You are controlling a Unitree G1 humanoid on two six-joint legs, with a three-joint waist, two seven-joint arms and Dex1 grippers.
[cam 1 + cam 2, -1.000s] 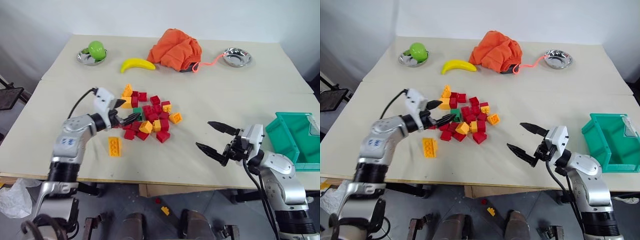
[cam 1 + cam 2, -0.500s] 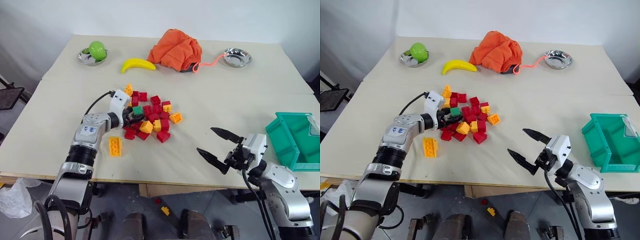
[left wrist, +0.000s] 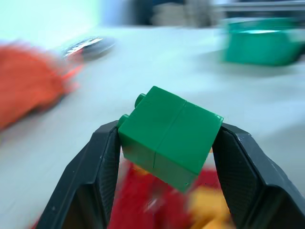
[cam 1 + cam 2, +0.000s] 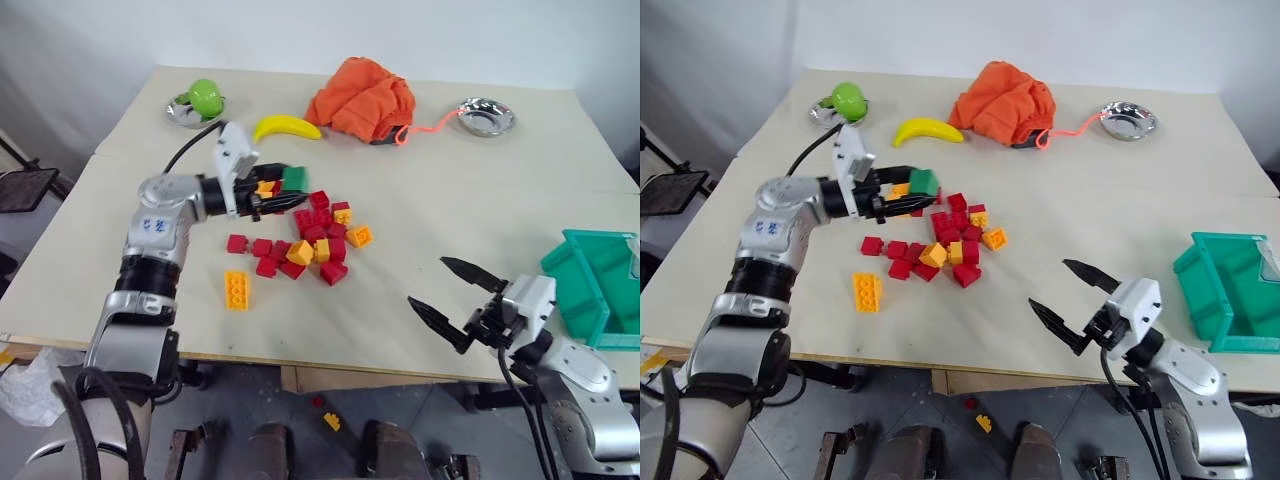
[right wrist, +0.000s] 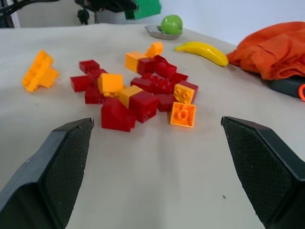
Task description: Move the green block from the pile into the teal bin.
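My left gripper (image 4: 285, 190) is shut on the green block (image 4: 296, 178), a small dark-green studded brick, and holds it in the air above the far left edge of the pile (image 4: 316, 235). The left wrist view shows the green block (image 3: 169, 136) clamped between the two black fingers (image 3: 97, 176). The pile is a loose cluster of red and orange-yellow bricks in the middle of the table. The teal bin (image 4: 598, 285) stands at the table's right edge. My right gripper (image 4: 455, 292) hangs open and empty near the front edge, left of the bin.
A single yellow brick (image 4: 235, 290) lies apart, front left of the pile. At the back are a banana (image 4: 287, 126), an orange cloth bag (image 4: 365, 100), a steel bowl (image 4: 484, 115) and another bowl holding a light-green ball (image 4: 205, 96).
My left gripper closed on the green block in the pile and lifted it up and away from the bricks. My right gripper drew back a little toward the front edge, still open.
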